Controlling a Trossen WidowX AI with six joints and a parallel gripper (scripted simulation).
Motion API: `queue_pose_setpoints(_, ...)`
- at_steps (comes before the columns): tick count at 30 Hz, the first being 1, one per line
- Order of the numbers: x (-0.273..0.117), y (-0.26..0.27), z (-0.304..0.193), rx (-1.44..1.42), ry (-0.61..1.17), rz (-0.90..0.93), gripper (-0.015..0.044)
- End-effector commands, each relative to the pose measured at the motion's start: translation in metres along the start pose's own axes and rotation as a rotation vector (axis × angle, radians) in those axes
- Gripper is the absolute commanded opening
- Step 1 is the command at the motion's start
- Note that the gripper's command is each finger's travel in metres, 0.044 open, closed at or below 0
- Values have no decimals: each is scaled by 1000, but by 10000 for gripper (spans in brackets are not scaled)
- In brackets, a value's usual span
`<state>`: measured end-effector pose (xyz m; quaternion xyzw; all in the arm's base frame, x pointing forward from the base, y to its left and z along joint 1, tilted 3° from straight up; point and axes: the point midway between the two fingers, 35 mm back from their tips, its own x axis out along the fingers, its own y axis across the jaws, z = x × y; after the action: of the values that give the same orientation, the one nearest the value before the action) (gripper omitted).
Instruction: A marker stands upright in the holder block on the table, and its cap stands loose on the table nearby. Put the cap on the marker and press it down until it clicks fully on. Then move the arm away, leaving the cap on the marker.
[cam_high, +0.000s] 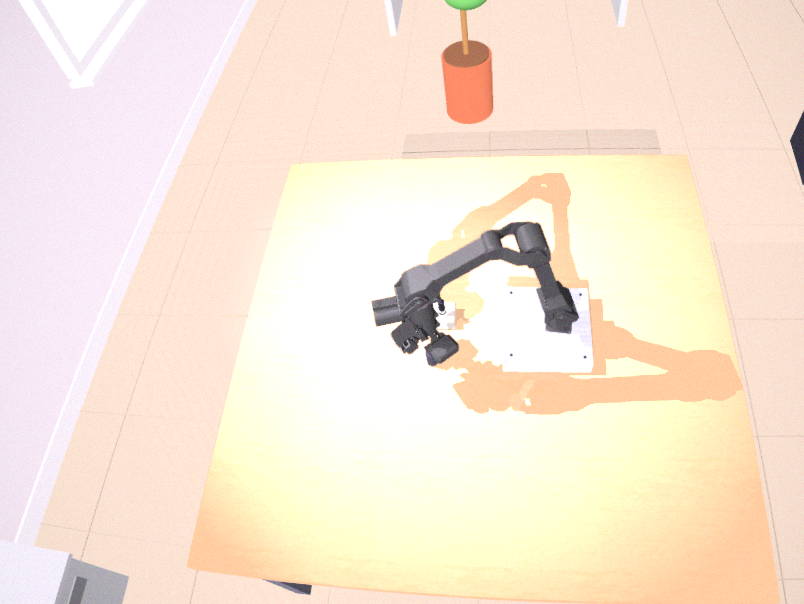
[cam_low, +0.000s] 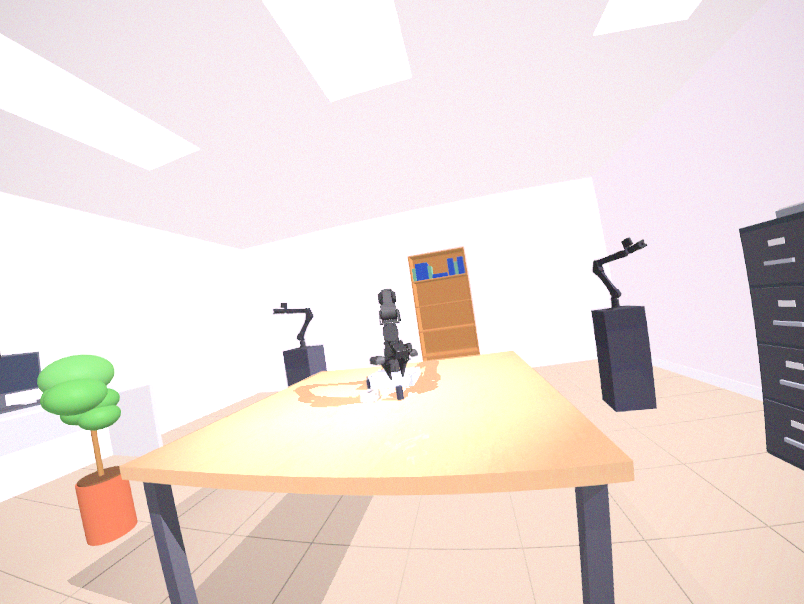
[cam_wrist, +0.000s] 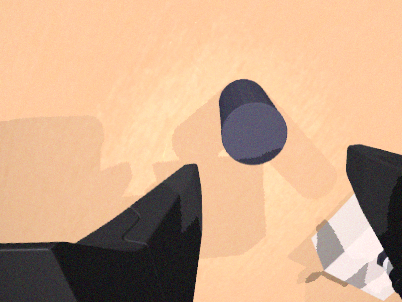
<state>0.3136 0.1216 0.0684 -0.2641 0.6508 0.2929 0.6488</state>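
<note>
Gripper half-open and holding nothing, above upright dark cap (no legible writing), beside holder block.

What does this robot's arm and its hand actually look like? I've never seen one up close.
The arm is dark grey all over, built of boxy links joined by rounded cylindrical joints, on a white base plate. No cables or markings are visible. The hand ends in two near-black, wedge-shaped fingers that taper to points.

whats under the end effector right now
In the wrist view the dark cap stands on the table, below the open end effector. The white holder block sits partly hidden behind one finger.
</note>
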Motion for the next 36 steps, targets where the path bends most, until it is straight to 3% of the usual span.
queue_pose_setpoints(1, 12, 1, 0, -4, -3, 3, 240)
queue_pose_setpoints(36, 64, 2, -1, -4, -3, 3, 240)
